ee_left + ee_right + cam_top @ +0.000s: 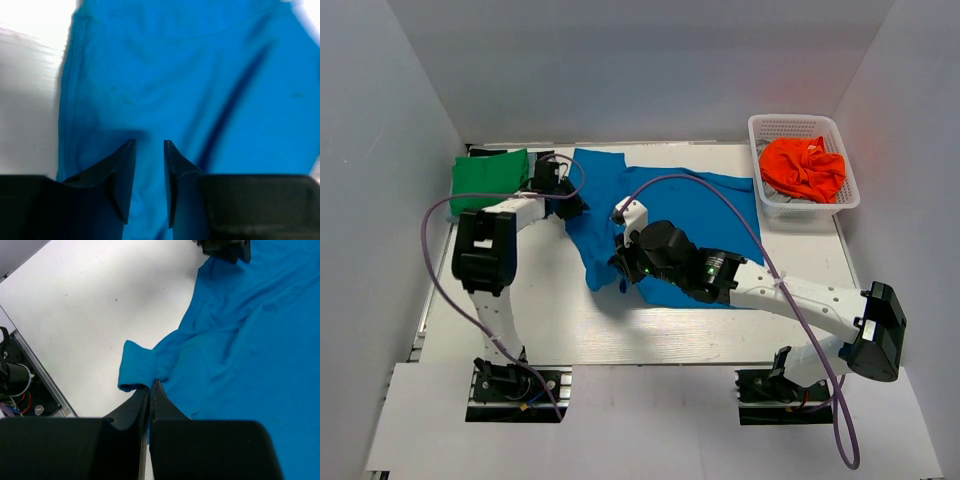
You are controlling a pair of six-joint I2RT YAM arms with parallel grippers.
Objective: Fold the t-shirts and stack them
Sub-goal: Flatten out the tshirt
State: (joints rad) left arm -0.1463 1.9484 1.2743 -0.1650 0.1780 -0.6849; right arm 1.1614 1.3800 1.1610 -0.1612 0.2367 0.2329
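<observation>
The bright blue t-shirt (670, 210) lies spread over the middle of the table, its left part rumpled. My right gripper (620, 268) is shut on a bunched corner at the shirt's near left edge; in the right wrist view the closed gripper (151, 384) pinches the blue cloth (235, 350), and a small flap sticks out to the left. My left gripper (570, 205) sits low over the shirt's far left edge. In the left wrist view the gripper (150, 142) has a narrow gap, with flat blue cloth (200, 75) beneath it. A folded green t-shirt (488, 178) lies at the far left.
A white mesh basket (770, 125) at the far right holds a crumpled orange t-shirt (803, 168). White walls close in the table on three sides. Bare white table (540, 320) lies in front of the blue shirt. The left gripper shows at the top of the right wrist view (225, 250).
</observation>
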